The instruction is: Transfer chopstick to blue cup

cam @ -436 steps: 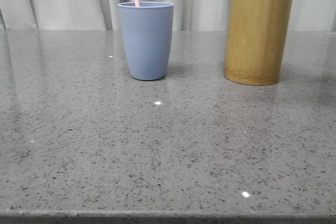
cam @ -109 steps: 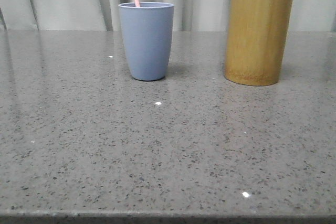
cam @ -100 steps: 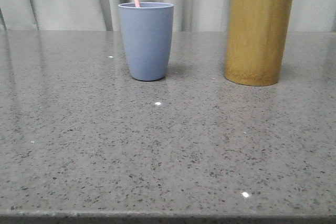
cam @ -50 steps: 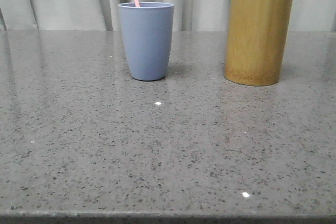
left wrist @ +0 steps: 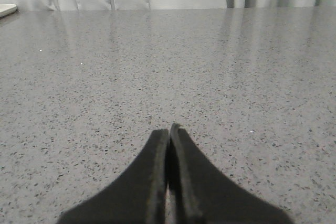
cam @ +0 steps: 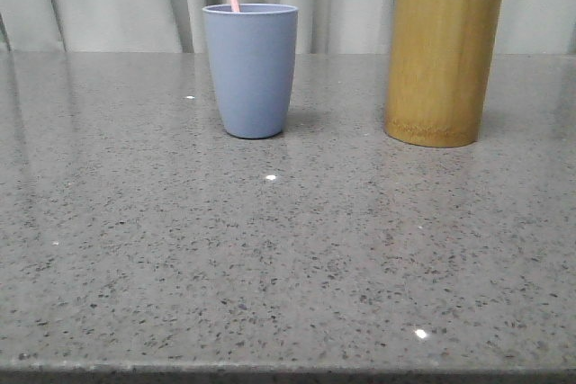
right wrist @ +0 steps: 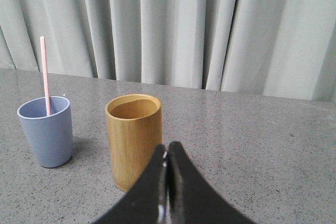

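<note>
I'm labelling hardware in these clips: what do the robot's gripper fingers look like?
Both the left gripper and the right gripper have matte black fingers, broad at the base and tapering to narrow tips. No cables or markings show, and the arms are out of view.

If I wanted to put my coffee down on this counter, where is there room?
The whole near stretch of counter before the blue cup and bamboo holder is bare. So is the gap between those two. Nowhere looks crowded.

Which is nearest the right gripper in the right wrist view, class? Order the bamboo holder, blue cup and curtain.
From the right gripper:
1. Bamboo holder, just beyond the fingertips.
2. Blue cup, farther off beside the holder, chopstick inside.
3. Curtain, behind the table.
</note>
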Controlling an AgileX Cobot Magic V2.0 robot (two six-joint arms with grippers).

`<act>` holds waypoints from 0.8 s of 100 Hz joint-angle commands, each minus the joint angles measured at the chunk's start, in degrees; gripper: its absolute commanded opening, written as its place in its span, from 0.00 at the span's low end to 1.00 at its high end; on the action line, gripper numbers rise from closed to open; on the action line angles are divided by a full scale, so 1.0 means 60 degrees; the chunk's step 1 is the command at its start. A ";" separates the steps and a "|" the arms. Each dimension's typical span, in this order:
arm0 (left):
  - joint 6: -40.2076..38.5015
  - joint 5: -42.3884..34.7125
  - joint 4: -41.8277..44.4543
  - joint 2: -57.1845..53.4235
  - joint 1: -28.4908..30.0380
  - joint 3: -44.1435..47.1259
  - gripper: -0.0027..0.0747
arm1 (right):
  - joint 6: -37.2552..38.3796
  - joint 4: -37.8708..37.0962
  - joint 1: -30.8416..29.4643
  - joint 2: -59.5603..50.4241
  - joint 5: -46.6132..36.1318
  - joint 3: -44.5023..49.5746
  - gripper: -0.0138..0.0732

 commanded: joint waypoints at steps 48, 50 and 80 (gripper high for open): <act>-0.0038 -0.0728 -0.0068 -0.0351 0.0012 0.0073 0.01 | -0.0029 -0.0405 -0.1413 0.0009 -0.4745 0.2913 0.08; -0.0038 -0.0728 -0.0068 -0.0351 0.0012 0.0073 0.01 | -0.0029 -0.0405 -0.1519 -0.0020 -0.4927 0.3106 0.08; -0.0038 -0.0728 -0.0068 -0.0351 0.0012 0.0073 0.01 | -0.0029 -0.0405 -0.2759 -0.1299 -0.5436 0.5242 0.08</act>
